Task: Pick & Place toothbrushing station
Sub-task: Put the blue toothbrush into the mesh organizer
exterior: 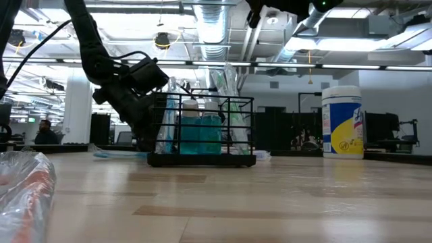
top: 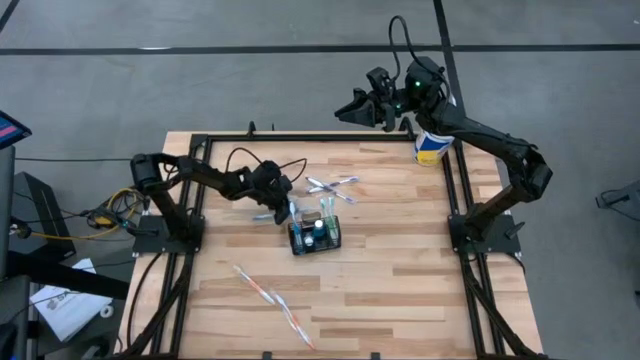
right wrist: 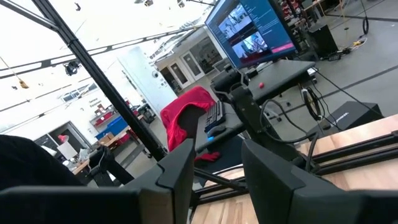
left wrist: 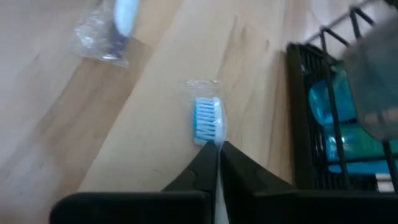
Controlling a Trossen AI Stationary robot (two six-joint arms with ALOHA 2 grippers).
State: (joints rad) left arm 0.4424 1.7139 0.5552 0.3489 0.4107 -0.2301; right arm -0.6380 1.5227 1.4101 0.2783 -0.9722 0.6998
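The toothbrushing station, a black wire-mesh basket [top: 315, 236], stands on the wooden table with blue items and upright toothbrushes in it; it also shows in the low view [exterior: 202, 131] and the left wrist view [left wrist: 323, 118]. My left gripper [top: 277, 207] is low beside the basket's left side, shut on a white toothbrush with blue bristles [left wrist: 206, 121] in a clear wrapper. My right gripper [top: 352, 108] is raised past the table's far edge, open and empty [right wrist: 214, 168]. My left gripper pinches the toothbrush's white neck [left wrist: 218, 144], just behind the bristle head, between its two fingers. The handle runs back between the fingers, which lie along the brush. The head sticks out past the fingertips, low over the wood; whether it rests there I cannot tell.
A white-and-yellow wipes tub [top: 432, 148] stands at the far right corner. Wrapped toothbrushes lie beyond the basket [top: 332, 187] and near the front edge [top: 272, 296]. Another wrapped brush [left wrist: 111, 32] lies ahead of my left gripper. A black frame [top: 330, 137] rims the table.
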